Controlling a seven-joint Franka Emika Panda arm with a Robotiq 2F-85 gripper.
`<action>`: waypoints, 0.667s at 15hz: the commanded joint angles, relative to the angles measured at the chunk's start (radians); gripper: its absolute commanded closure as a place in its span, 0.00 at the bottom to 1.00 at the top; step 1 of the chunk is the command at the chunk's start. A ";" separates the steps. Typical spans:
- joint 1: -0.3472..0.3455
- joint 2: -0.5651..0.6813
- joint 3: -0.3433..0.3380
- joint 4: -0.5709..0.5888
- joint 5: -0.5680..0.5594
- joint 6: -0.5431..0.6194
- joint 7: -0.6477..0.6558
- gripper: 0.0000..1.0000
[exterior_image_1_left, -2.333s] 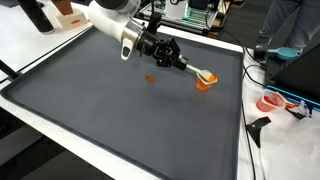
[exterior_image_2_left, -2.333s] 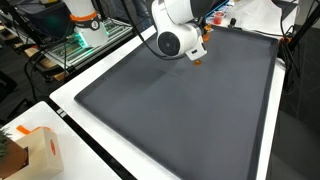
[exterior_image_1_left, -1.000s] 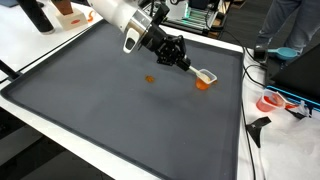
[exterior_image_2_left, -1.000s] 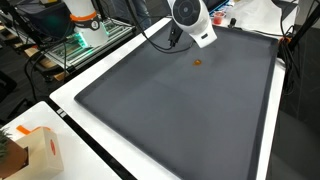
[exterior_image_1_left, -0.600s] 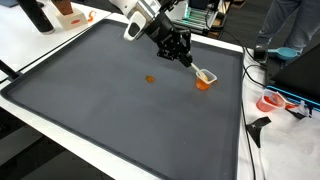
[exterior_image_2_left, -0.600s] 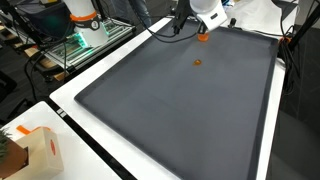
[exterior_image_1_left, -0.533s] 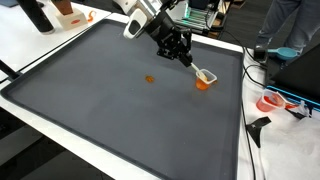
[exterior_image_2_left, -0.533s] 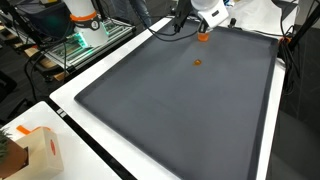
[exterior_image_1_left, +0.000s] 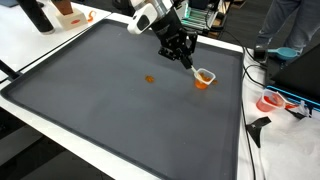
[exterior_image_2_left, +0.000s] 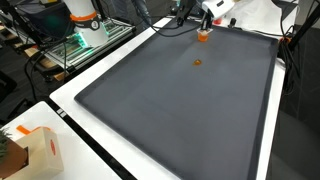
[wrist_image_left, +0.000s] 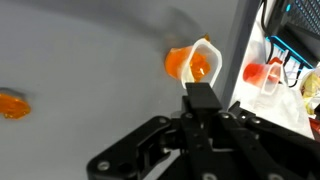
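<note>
Gripper (exterior_image_1_left: 187, 57), fingers pressed together around a pale spoon-like tool (wrist_image_left: 203, 62), dips it into the orange cup (exterior_image_1_left: 204, 80) at the far right of the dark mat (exterior_image_1_left: 120, 110), one orange piece (exterior_image_1_left: 151, 79) lying apart to its left, seemingly not yet collected.
</note>
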 joint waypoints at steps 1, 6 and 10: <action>-0.027 -0.003 0.040 -0.018 -0.008 0.007 0.018 0.97; -0.072 0.016 0.064 -0.017 0.050 -0.026 -0.018 0.97; -0.116 0.040 0.074 -0.014 0.147 -0.061 -0.101 0.97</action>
